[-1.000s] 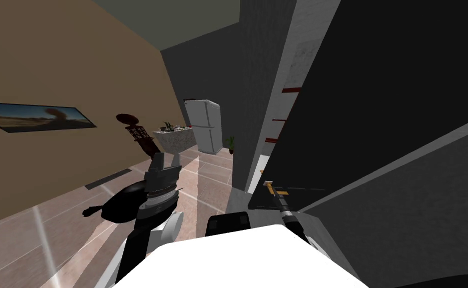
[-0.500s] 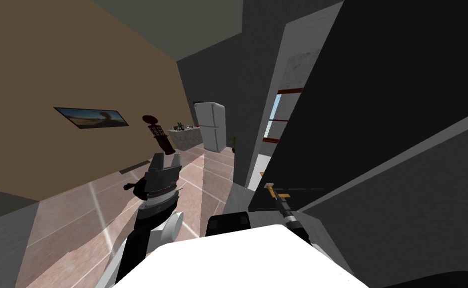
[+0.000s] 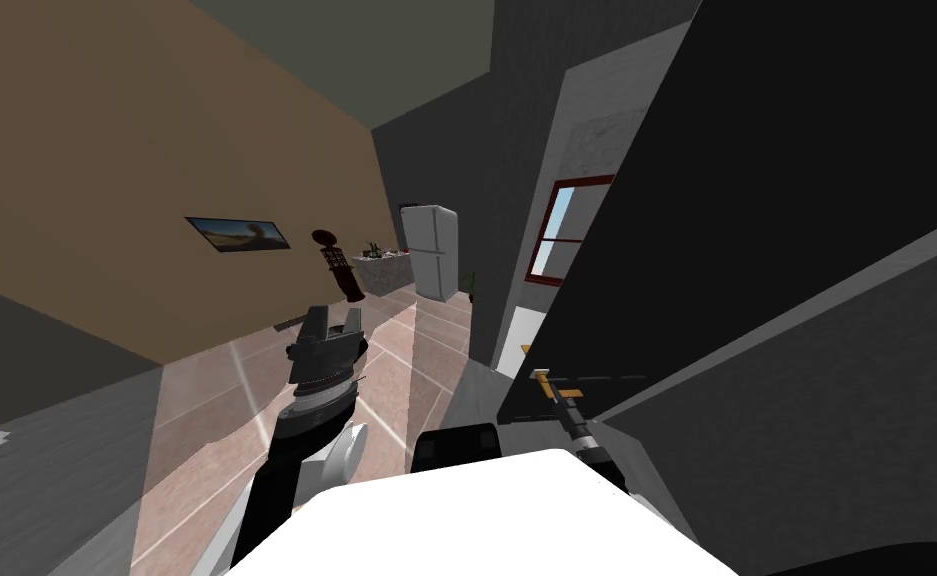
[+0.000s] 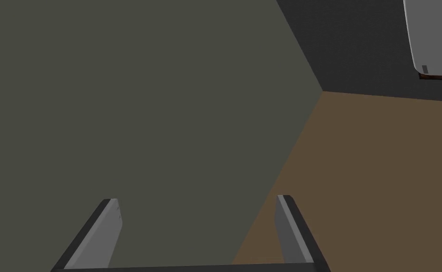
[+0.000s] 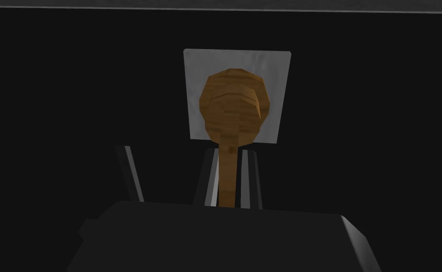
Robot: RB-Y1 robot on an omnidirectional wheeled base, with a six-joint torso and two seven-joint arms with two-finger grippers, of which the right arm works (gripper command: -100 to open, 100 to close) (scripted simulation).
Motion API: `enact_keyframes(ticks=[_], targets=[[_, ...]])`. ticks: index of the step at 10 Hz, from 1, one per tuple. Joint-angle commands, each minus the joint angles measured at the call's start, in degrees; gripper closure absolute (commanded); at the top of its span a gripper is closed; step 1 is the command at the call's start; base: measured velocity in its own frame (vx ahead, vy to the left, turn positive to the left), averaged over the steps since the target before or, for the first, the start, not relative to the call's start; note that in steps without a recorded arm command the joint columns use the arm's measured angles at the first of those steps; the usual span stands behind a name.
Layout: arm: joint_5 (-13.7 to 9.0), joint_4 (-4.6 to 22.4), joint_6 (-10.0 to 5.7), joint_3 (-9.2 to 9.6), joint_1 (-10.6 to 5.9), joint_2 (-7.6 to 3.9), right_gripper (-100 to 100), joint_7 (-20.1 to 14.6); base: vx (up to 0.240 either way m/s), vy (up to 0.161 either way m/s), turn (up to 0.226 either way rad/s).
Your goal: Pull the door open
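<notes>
Door [image 3: 756, 200] on my right, ajar; its lever handle [image 5: 234, 108] sits on a plate [image 5: 274, 71] on the door's face, between the fingers of my right gripper [image 5: 229, 156]; left gripper [image 3: 334, 316] hangs left of the door, above the floor [image 3: 206, 400]; far ahead I see the fridge [image 3: 434, 250], a counter [image 3: 384, 270] just to its left; picture [image 3: 239, 233] on the left wall [image 3: 106, 130]; window [image 3: 556, 235] through the gap beside the door's edge.

The dark door [image 3: 776, 200] blocks the right; open floor [image 3: 216, 400] lies left.
</notes>
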Motion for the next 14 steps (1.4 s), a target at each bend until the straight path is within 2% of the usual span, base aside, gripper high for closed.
enact_keyframes(ticks=[1,8,9,14], targets=[[0.13,0.37,-0.96,0.25,0.46,-0.26,100,-0.34,-0.204,-0.066,0.2],[0.4,3.12,-5.16,0.84,1.14,-1.61,100,-1.56,-0.226,-0.059,0.162],[0.48,3.17,-4.83,0.96,0.83,-1.36,100,-1.44,-0.103,-0.016,0.022],[0.7,5.54,-7.0,1.47,0.35,-1.94,100,-2.06,-0.198,-0.061,0.167]])
